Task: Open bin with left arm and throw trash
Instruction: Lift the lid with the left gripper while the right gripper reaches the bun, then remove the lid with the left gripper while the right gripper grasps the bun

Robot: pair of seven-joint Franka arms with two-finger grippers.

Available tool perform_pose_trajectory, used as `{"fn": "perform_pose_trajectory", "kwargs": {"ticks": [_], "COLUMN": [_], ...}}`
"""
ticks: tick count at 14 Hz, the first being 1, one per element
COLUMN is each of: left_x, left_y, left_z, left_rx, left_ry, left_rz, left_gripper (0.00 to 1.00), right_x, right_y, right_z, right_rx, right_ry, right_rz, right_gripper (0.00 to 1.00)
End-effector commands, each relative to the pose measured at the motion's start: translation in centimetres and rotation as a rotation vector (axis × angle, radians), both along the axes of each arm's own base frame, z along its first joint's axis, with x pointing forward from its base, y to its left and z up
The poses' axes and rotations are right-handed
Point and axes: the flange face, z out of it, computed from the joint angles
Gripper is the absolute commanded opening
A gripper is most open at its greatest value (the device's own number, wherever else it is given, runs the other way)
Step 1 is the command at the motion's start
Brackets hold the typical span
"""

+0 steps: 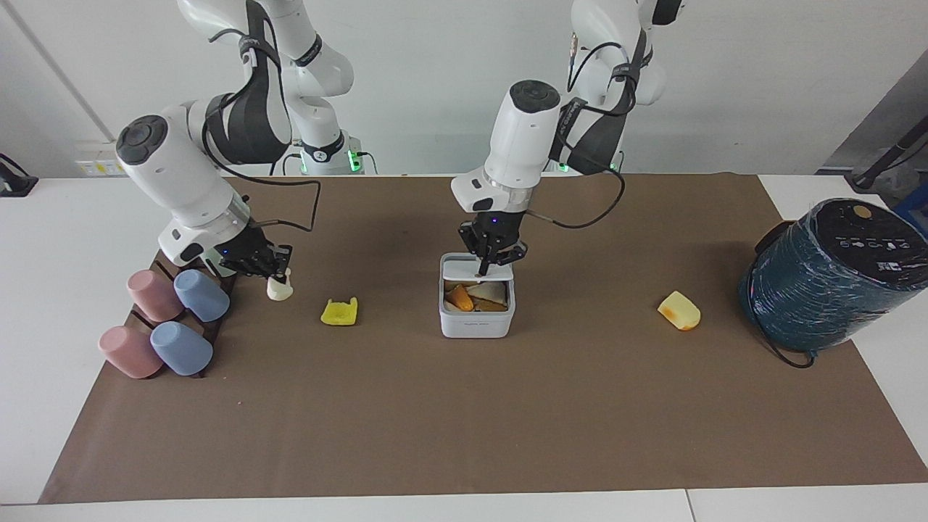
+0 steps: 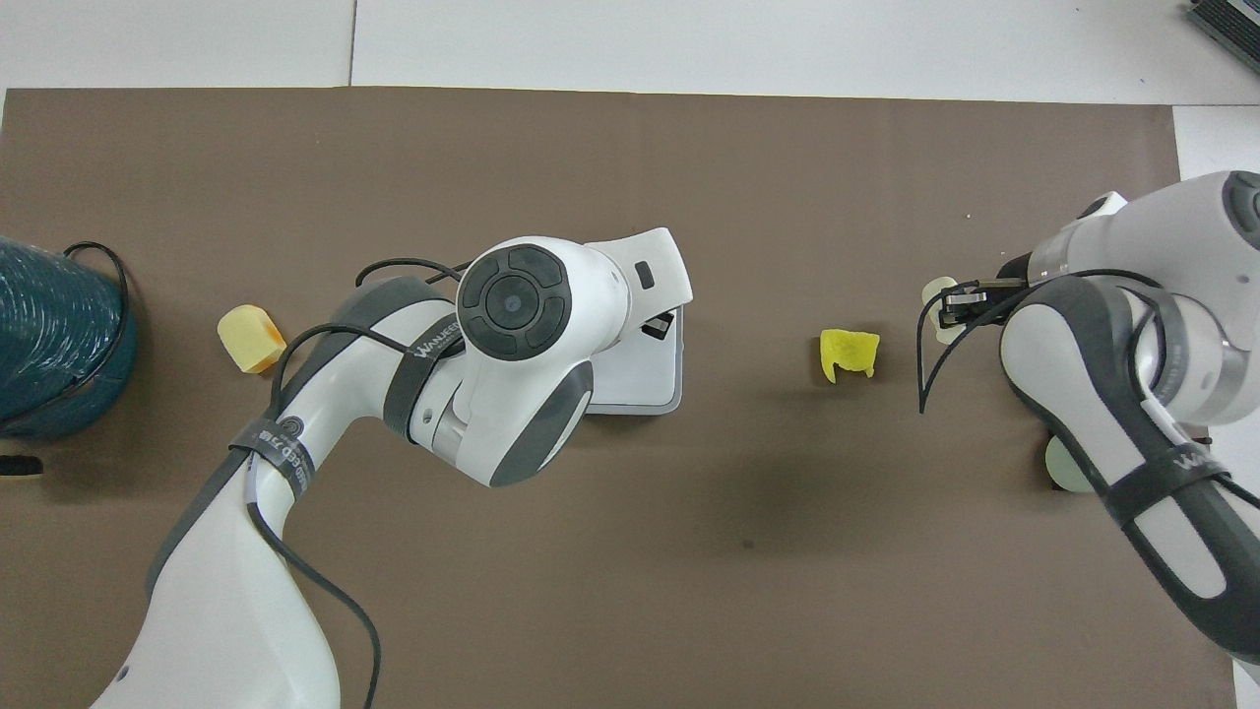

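The lid (image 1: 477,271) is held up by the pinched-shut left tool (image 1: 484,272); the cream lump (image 1: 279,290), likely light and soft, is gripped by its top in the right tool (image 1: 272,273)

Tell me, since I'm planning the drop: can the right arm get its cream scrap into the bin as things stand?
Probably yes. The bin is open, its lid tipped up under the shut left gripper. The right gripper holds the cream scrap in the air; only the left gripper near the opening might crowd it.

A robotics lab: two mounted arms (image 1: 181,174), paper-covered table (image 1: 464,420).
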Motion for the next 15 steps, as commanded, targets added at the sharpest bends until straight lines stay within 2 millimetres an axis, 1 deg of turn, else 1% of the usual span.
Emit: {"fn": "perform_pose_trajectory", "kwargs": {"ticks": [1, 2, 4, 5, 6, 7, 8, 9, 10, 11, 13, 14, 15], "left_x": [-1.6, -2.1, -1.0, -0.4, 0.3, 1.2, 1.8, 3.0, 3.8, 3.8, 4.6, 5.1, 5.6], "left_y": [2.4, 3.2, 6.7, 8.0, 9.6, 11.8, 13.4, 15.8, 17.8, 18.4, 21.9, 23.6, 25.4], "left_z": [2.3, 3.1, 3.5, 3.6, 2.9, 2.7, 2.3, 2.1, 1.9, 1.3, -0.5, -1.6, -2.6], "left_rx": [0.035, 0.053, 0.075, 0.078, 0.081, 0.078, 0.079, 0.072, 0.065, 0.065, 0.055, 0.05, 0.05], "left_ry": [0.064, 0.087, 0.123, 0.131, 0.138, 0.139, 0.142, 0.132, 0.125, 0.124, 0.099, 0.082, 0.07], "left_rz": [0.023, 0.025, 0.078, 0.102, 0.127, 0.167, 0.189, 0.23, 0.269, 0.284, 0.344, 0.367, 0.368], "left_gripper": [0.0, 0.04, 0.21, 0.44, 0.59, 0.78, 1.0, 1.0, 1.0, 1.0, 1.0, 1.0, 1.0], "right_x": [-1.3, -1.3, -1.0, -0.8, -0.6, -0.4, -0.2, -0.2, -0.4, -0.2, -0.5, -0.8, -1.1], "right_y": [2.3, 4.1, 8.0, 9.7, 10.9, 12.6, 14.5, 17.3, 20.1, 21.6, 25.0, 26.4, 27.1], "right_z": [2.3, 2.6, 3.0, 3.0, 3.1, 3.0, 2.8, 2.4, 1.7, 0.8, -1.1, -2.0, -3.1], "right_rx": [0.114, 0.15, 0.162, 0.169, 0.188, 0.233, 0.28, 0.32, 0.336, 0.348, 0.372, 0.383, 0.377], "right_ry": [0.049, 0.063, 0.036, 0.021, 0.007, 0.006, 0.014, 0.018, 0.015, 0.016, 0.035, 0.052, 0.067], "right_rz": [-0.113, -0.179, -0.251, -0.274, -0.312, -0.361, -0.412, -0.453, -0.484, -0.514, -0.551, -0.563, -0.561], "right_gripper": [0.0, 0.0, 0.0, 0.0, 0.0, 0.0, 0.0, 0.0, 0.0, 0.0, 0.0, 0.0, 0.0]}}
